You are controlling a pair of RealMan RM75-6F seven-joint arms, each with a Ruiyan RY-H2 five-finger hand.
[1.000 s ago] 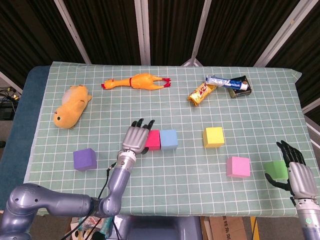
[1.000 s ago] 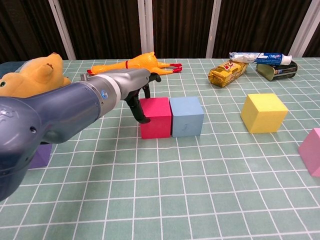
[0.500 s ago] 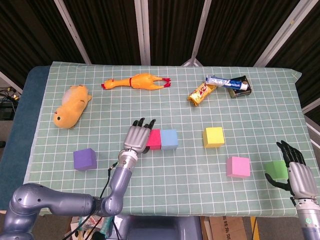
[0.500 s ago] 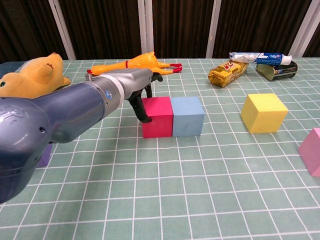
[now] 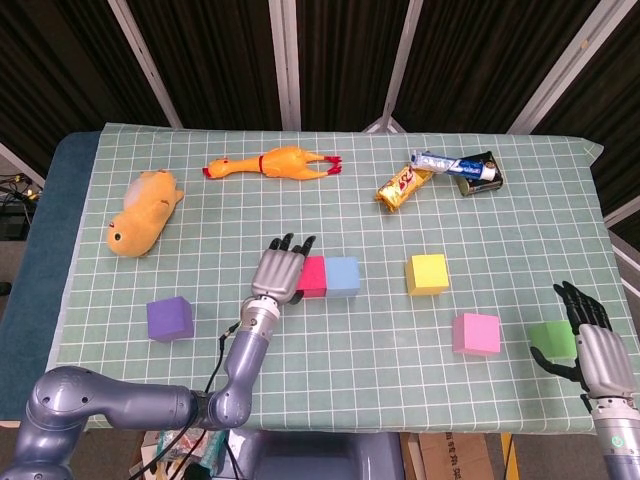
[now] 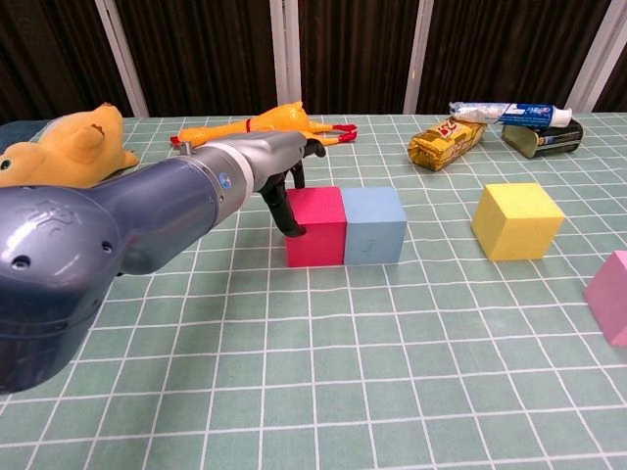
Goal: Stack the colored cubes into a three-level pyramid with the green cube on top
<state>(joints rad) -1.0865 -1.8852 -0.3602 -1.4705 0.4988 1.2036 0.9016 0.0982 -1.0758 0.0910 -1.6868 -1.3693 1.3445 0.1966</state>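
Observation:
A red cube [image 5: 312, 277] and a blue cube [image 5: 343, 277] stand side by side, touching, in the middle of the table. My left hand [image 5: 279, 270] reaches around the red cube's left side [image 6: 315, 227], fingers spread, holding nothing. To the right is a yellow cube [image 5: 428, 273], with a pink cube [image 5: 476, 333] nearer the front. The green cube [image 5: 551, 340] lies at the front right, and my right hand [image 5: 592, 345] stands open just beside it, fingers pointing toward the back. A purple cube [image 5: 169, 318] sits at the front left.
A yellow plush toy [image 5: 145, 211] and a rubber chicken [image 5: 273, 163] lie at the back left. A snack bar [image 5: 404, 185], a toothpaste tube [image 5: 455, 165] and a tin [image 5: 480, 174] lie at the back right. The table's front edge runs well in front of the cubes.
My left hand has pushed the red and blue cubes a little to the right, toward the yellow cube. The right hand has not moved.

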